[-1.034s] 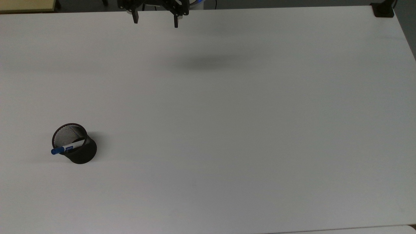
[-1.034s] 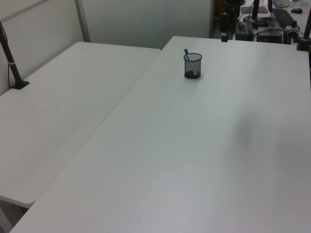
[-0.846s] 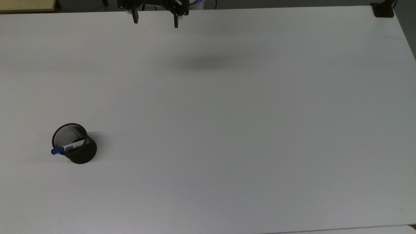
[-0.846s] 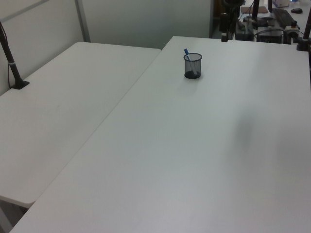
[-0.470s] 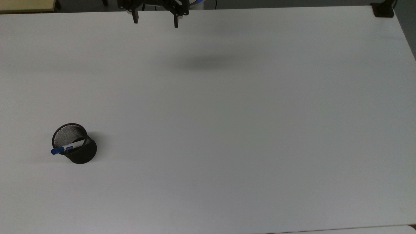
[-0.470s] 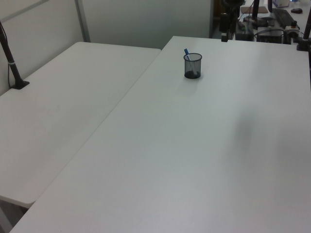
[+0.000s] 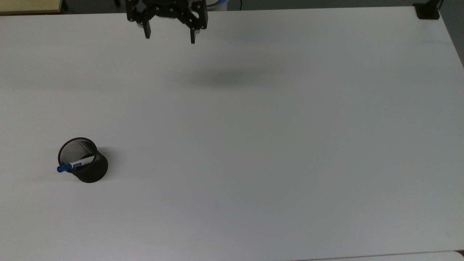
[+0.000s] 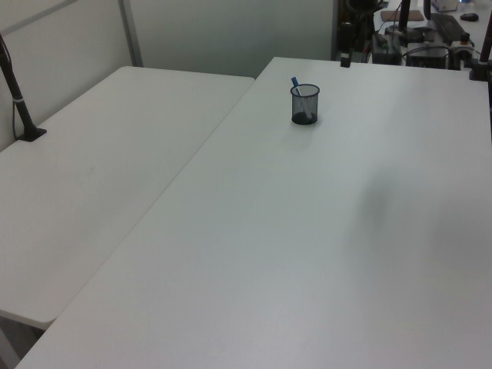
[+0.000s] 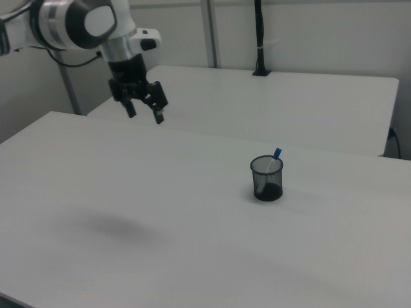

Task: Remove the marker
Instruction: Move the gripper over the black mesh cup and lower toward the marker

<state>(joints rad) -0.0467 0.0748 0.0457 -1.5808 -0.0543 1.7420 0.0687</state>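
Observation:
The marker (image 7: pixel 69 166), white with a blue cap, leans inside a black mesh cup (image 7: pixel 88 166) at the top view's lower left, its cap poking over the rim. The same marker (image 9: pixel 275 156) and cup (image 9: pixel 266 179) stand at the right view's centre right, and the cup (image 8: pixel 304 104) sits near the far end of the table in the left view. My gripper (image 7: pixel 169 35) hangs open and empty high over the table's far edge at the top view's upper middle, far from the cup. In the right view the gripper (image 9: pixel 146 112) is at upper left.
The white table (image 7: pixel 253 145) is bare around the cup. A second white table (image 8: pixel 92 169) adjoins it on the left view's left. A black clamp post (image 9: pixel 259 38) stands on the far table in the right view. Desk clutter (image 8: pixel 430 31) lies beyond the table's end.
My gripper has shifted a little toward the table's middle and slightly toward the top view's left, still open. The marker and cup have not moved.

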